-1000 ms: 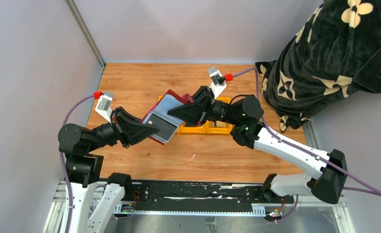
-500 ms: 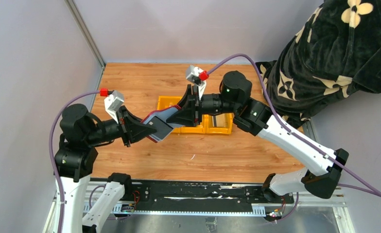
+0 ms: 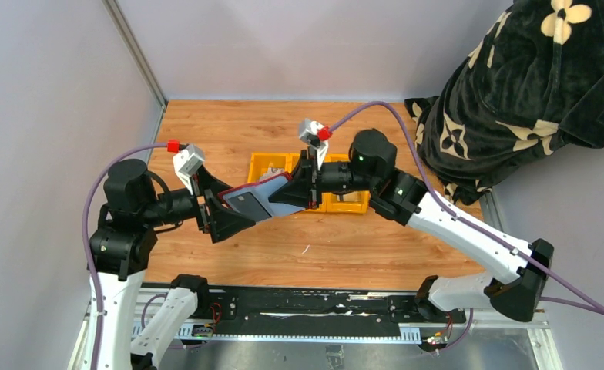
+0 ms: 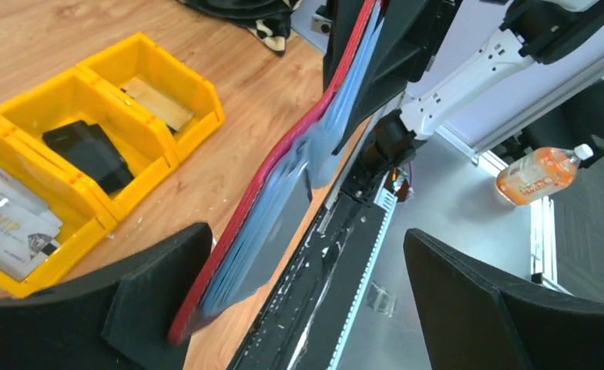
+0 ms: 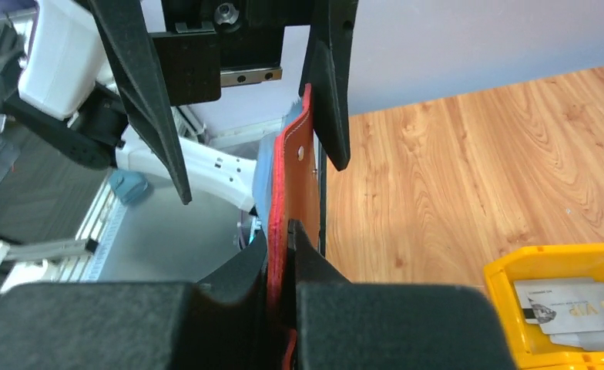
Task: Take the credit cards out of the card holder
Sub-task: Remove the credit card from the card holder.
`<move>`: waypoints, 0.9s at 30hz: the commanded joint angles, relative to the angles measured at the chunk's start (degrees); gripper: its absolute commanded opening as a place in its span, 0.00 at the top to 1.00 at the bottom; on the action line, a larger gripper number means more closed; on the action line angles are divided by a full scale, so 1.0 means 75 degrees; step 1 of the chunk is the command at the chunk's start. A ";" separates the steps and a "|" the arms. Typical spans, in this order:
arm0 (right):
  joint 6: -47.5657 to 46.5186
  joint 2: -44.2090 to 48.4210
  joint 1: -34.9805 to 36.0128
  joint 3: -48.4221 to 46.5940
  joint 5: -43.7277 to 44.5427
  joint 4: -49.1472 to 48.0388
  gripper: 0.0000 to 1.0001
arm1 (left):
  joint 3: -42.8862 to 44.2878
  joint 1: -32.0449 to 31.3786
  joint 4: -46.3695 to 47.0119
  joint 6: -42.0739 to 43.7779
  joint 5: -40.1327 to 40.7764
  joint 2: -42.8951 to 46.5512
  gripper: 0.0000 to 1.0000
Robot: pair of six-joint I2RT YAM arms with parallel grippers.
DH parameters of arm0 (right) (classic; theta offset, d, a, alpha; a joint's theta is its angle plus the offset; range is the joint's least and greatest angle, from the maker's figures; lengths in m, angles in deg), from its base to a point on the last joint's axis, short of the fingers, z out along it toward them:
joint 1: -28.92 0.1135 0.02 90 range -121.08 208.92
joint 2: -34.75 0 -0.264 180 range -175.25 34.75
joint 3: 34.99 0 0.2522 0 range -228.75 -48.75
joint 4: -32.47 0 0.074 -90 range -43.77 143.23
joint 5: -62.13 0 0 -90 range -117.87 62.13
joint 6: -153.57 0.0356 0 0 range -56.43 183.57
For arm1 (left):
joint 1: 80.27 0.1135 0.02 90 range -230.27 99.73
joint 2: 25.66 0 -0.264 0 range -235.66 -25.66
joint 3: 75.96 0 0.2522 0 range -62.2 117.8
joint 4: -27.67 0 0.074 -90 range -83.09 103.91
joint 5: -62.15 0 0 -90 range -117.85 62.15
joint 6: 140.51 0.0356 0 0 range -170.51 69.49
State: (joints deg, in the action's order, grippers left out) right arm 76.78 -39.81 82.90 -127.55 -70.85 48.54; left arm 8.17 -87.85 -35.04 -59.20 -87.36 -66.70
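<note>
The maroon card holder (image 3: 254, 202) hangs unfolded in the air between both arms, its grey-blue sleeves (image 4: 283, 208) facing the near side. My right gripper (image 3: 285, 194) is shut on its far end, the red edge (image 5: 282, 231) pinched between the pads. My left gripper (image 3: 243, 208) stands open around the near end; the holder's red back (image 4: 206, 285) lies close against one finger (image 4: 149, 308), the other finger (image 4: 499, 308) far off. Credit cards lie in the yellow tray (image 4: 195, 131): silvery (image 4: 10, 223) ones, black (image 4: 91, 150) ones, a tan (image 4: 156, 96) one.
The three-compartment yellow tray (image 3: 262, 160) sits on the wooden table (image 3: 345, 247) just behind the grippers. A black floral cloth bundle (image 3: 515, 85) fills the far right corner. Grey walls bound the left and the back. A black rail (image 3: 307, 304) runs along the near edge.
My left gripper has let go of the card holder and opened wide. The right gripper has closed on the holder's far end and carries it alone; the holder sits lower and flatter.
</note>
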 commanded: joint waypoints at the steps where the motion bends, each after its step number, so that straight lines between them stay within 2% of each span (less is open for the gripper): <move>1: 0.2190 0.0963 -0.0025 0.1554 0.0993 -0.4047 1.00 | -0.0770 0.0014 0.1606 -0.1533 0.0026 0.0575 0.00; 5: 0.3282 0.1462 -0.0013 0.2722 0.1826 -0.6171 1.00 | -0.1925 0.0014 0.4323 -0.3874 0.0006 0.1571 0.02; 8: 0.3910 0.1500 -0.0013 0.3175 0.2109 -0.7103 1.00 | -0.2300 0.0014 0.5570 -0.4957 0.0078 0.1869 0.05; 11: 0.4269 0.1400 0.0046 0.3375 0.2177 -0.7660 1.00 | -0.2339 0.0014 0.6149 -0.5616 0.0117 0.1738 0.13; 15: 0.4261 0.1290 0.0157 0.3410 0.2256 -0.7726 1.00 | -0.2283 0.0014 0.7049 -0.6419 0.0153 0.1514 0.24; 19: 0.4265 0.1179 0.0309 0.3531 0.2449 -0.7926 1.00 | -0.2177 0.0014 0.7229 -0.6538 0.0186 0.1400 0.31; 22: 0.4293 0.1003 0.0426 0.3501 0.2488 -0.8083 1.00 | -0.2246 0.0014 0.7240 -0.6562 0.0247 0.1388 0.42; 25: 0.4369 0.0770 0.0501 0.3431 0.2473 -0.8300 1.00 | -0.2327 0.0014 0.7242 -0.6537 0.0326 0.1364 0.59; 27: 0.4393 0.0713 0.0514 0.3425 0.2473 -0.8400 1.00 | -0.2329 0.0014 0.7257 -0.6505 0.0313 0.1338 0.61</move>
State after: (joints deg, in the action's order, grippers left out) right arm 108.78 -33.71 85.82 -101.54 -53.39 -8.90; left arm -9.03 -87.85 17.05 -107.31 -85.41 -56.23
